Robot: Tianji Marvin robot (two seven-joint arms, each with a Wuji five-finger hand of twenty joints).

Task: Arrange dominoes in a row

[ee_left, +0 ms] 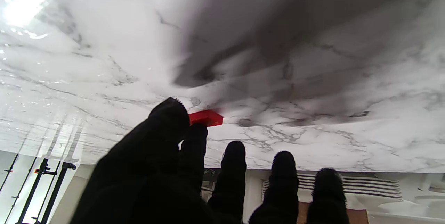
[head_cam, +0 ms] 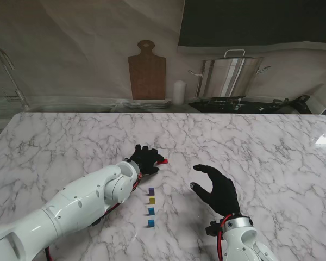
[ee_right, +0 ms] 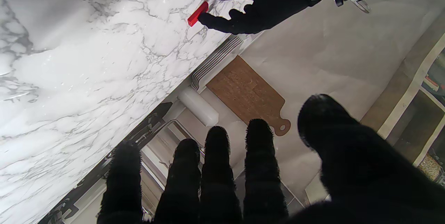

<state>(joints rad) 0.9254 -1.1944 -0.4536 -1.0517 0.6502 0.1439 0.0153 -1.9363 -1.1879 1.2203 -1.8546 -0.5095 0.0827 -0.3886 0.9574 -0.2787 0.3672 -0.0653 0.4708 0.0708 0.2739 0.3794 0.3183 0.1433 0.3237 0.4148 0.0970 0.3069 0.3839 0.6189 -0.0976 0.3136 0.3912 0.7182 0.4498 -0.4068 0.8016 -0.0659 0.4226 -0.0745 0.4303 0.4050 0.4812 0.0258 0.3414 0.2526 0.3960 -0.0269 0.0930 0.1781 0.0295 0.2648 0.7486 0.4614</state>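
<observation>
White marble with grey veins covers the worktop [head_cam: 250, 141], and a cutting board [head_cam: 147, 70], a white cylinder [head_cam: 178, 92] and a steel pot [head_cam: 228, 76] stand against the wall behind it.

Out near the middle, the left hand [head_cam: 144, 160], gloved in black, reaches forward with its fingers spread low over the surface. Its thumb [ee_left: 170, 116] and forefinger [ee_left: 194, 137] are open beside a red domino [ee_left: 205, 117], a small flat bright slab. From the right wrist view that piece looks tilted, one end on the marble and the other at the fingertips; the hand is not pinching it.

Just nearer to me than this hand, beside its forearm, four dominoes stand in a short straight line running toward me: a purple domino [head_cam: 151, 191], a yellow domino [head_cam: 151, 200], then a blue domino [head_cam: 151, 210] and a second blue domino [head_cam: 150, 222]. They are small upright blocks, evenly spaced and not touching.

To the right of that line the right hand [head_cam: 217, 190] hovers with palm turned inward, fingers curved and apart, holding nothing.
</observation>
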